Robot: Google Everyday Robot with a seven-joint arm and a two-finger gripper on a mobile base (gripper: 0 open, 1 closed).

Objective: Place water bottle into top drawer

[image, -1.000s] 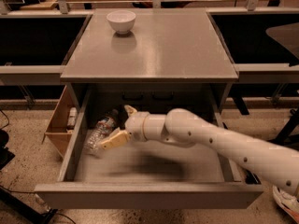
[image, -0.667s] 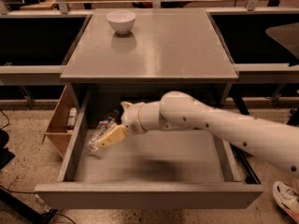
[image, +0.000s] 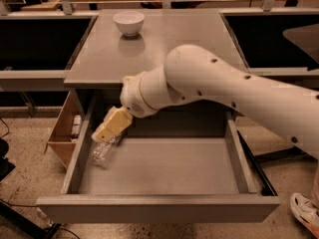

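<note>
Gripper (image: 103, 134) sits below the table's (image: 169, 44) front-left corner, open above the water bottle (image: 102, 152). The bottle lies at the left wall of the open top drawer (image: 164, 169). A bowl (image: 128, 23) stands near the back edge.

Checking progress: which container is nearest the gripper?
The water bottle, below the gripper at the left edge of the top drawer; the white bowl sits on the cabinet.
</note>
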